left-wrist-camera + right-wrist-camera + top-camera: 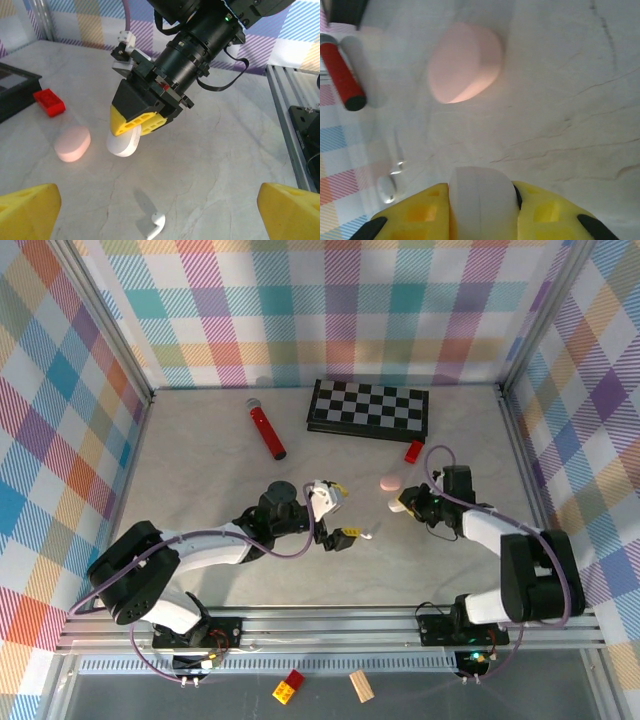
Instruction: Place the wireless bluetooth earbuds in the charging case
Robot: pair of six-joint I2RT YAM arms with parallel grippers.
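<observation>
A white earbud (153, 225) lies on the marble table between the wide-apart yellow fingers of my left gripper (160, 215), which is open and holds nothing. From above, that earbud (366, 536) sits just right of the left gripper (340, 512). My right gripper (402, 505) is shut on a white oval charging case (481, 200), which it holds a little above the table. In the left wrist view the white case (123, 144) sticks out below the right gripper (136, 124). A pink oval case (389, 482) rests closed on the table just beyond it.
A small red block (414, 451) lies past the pink case (73, 143). A folded chessboard (368, 408) stands at the back. A red and black cylinder (266, 430) lies back left. Aluminium rails and plaid walls bound the table.
</observation>
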